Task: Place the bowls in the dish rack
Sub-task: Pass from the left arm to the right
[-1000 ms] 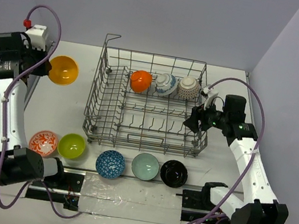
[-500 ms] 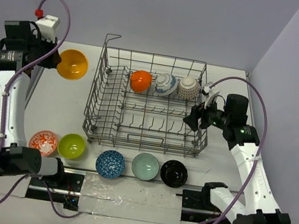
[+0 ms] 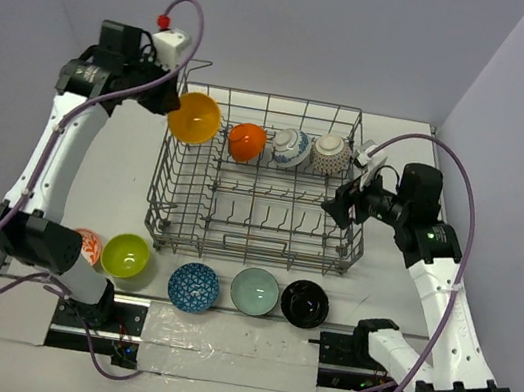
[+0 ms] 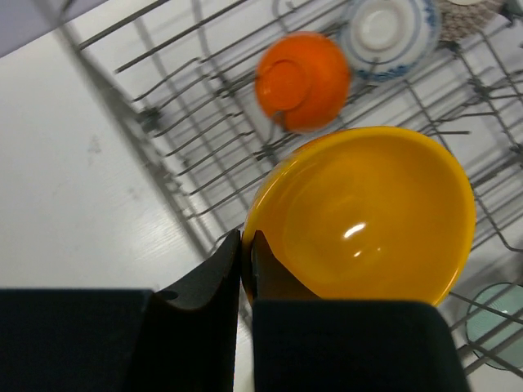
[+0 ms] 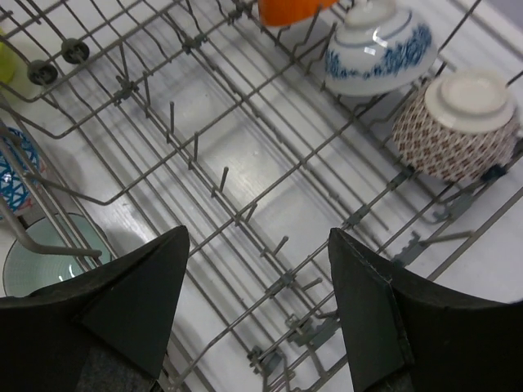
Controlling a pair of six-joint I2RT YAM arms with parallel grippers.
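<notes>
Left fingers (image 4: 208, 282) clamped on rim of yellow bowl (image 4: 368, 216), held above dish rack's (image 3: 266, 229) rear left corner. Right fingers (image 5: 139, 294) apart over rack's right side.

One dish rack (image 3: 253, 247). Nine bowls (image 3: 254, 290): three racked, five along the near worktop (image 3: 112, 180), one yellow bowl (image 3: 195, 116) aloft.

yellow bowl (image 3: 195, 116) | carried right | from beside dish rack (image 3: 251, 247) to over its far-left corner
</notes>
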